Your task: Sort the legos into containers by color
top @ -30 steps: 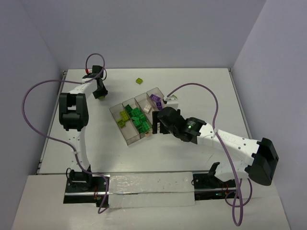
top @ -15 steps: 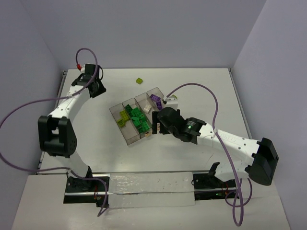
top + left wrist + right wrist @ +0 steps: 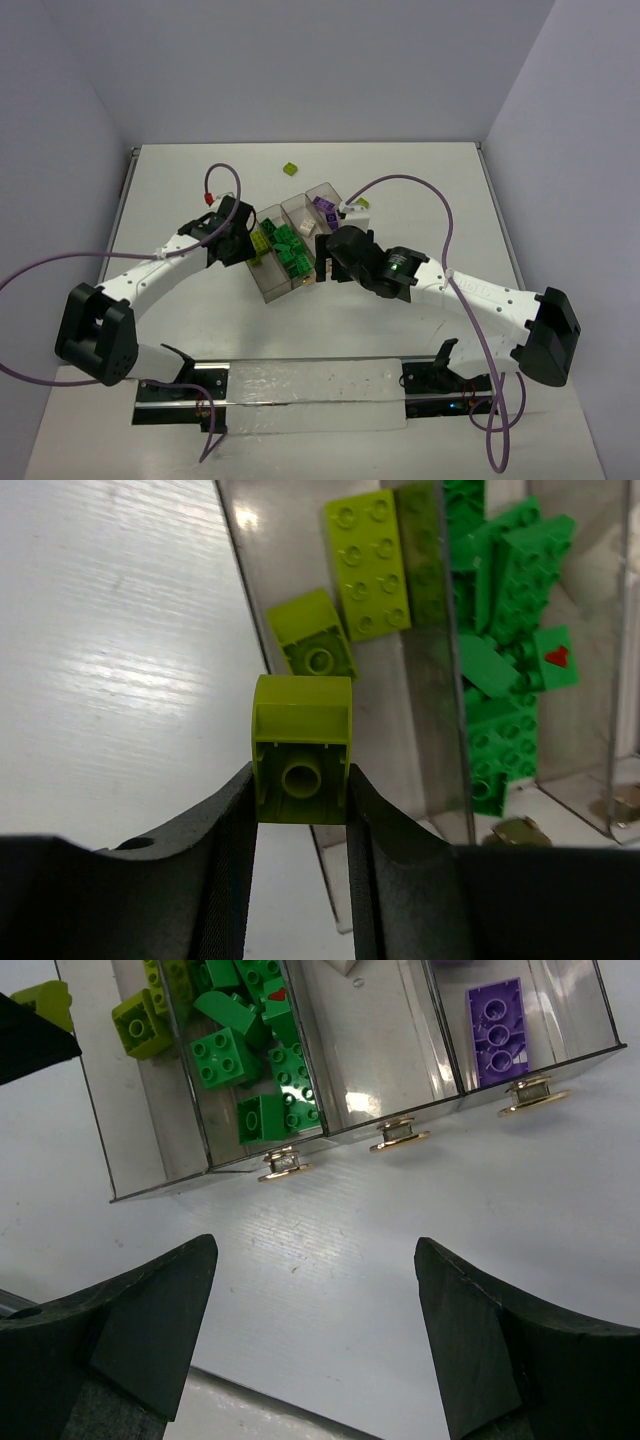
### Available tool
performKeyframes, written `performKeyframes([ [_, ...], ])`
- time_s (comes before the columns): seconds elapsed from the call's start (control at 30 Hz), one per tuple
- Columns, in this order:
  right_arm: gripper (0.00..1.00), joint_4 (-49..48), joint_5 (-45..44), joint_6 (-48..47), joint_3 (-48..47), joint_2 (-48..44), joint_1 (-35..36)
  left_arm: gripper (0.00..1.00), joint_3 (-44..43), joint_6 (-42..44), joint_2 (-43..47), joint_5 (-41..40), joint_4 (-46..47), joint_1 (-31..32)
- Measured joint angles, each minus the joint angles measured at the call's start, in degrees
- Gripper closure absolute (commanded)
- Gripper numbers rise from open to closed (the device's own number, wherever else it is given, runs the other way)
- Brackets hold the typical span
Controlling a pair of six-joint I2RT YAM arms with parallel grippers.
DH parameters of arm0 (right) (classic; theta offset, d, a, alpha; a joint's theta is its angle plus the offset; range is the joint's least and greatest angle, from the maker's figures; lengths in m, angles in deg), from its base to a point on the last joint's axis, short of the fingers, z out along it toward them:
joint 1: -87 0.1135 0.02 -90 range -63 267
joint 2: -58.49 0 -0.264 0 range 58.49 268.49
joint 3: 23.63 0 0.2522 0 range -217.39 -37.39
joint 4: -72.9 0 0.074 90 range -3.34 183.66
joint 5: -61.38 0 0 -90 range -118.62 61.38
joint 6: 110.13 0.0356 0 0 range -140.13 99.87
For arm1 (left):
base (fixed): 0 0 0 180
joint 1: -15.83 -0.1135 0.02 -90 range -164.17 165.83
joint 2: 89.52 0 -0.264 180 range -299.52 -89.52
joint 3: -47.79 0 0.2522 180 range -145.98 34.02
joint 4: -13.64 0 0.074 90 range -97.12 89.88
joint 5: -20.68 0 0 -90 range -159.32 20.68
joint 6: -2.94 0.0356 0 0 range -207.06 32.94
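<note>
My left gripper (image 3: 300, 805) is shut on a yellow-green lego (image 3: 302, 748) and holds it over the edge of the containers' end compartment (image 3: 250, 600). That compartment holds two yellow-green legos (image 3: 368, 565). The one beside it holds several dark green legos (image 3: 500, 660). In the top view the left gripper (image 3: 248, 247) is at the left end of the tray (image 3: 265, 290). My right gripper (image 3: 315, 1252) is open and empty over bare table, just in front of the yellowish tabs (image 3: 398, 1138). A purple lego (image 3: 495, 1030) lies in the far right compartment.
A loose yellow-green lego (image 3: 291, 169) lies on the table behind the tray. Another small yellowish piece (image 3: 360, 203) sits by the right arm's purple cable. Walls close the table at the back and sides.
The left arm has swung from the table's back left corner to the left end of the tray, carrying the yellow-green lego. The right arm has hardly moved.
</note>
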Motion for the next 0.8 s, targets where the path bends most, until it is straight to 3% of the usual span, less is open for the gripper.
performKeyframes([
  [0.33,0.13,0.0,0.0,0.0,0.0,0.0,0.2,0.95,0.0,-2.9,0.2,1.1,1.8,3.6],
  [0.43,0.13,0.0,0.0,0.0,0.0,0.0,0.2,0.77,-0.5,-3.1,-1.7,1.1,2.1,3.7],
  [0.57,0.13,0.0,-0.1,0.1,0.0,0.0,0.2,0.31,-0.9,-3.2,-3.7,1.2,2.2,3.8],
  [0.6,0.13,0.0,-0.1,0.1,0.0,0.0,0.2,0.26,-0.9,-3.3,-3.8,1.3,2.2,3.9],
  [0.67,0.13,0.0,-0.1,0.2,0.0,0.0,0.2,0.19,-1.4,-3.7,-3.8,1.3,2.2,4.0],
  [0.8,0.13,0.0,-0.3,0.3,0.0,0.0,0.2,0.17,-3.9,-3.4,-3.7,0.7,1.3,4.2],
])
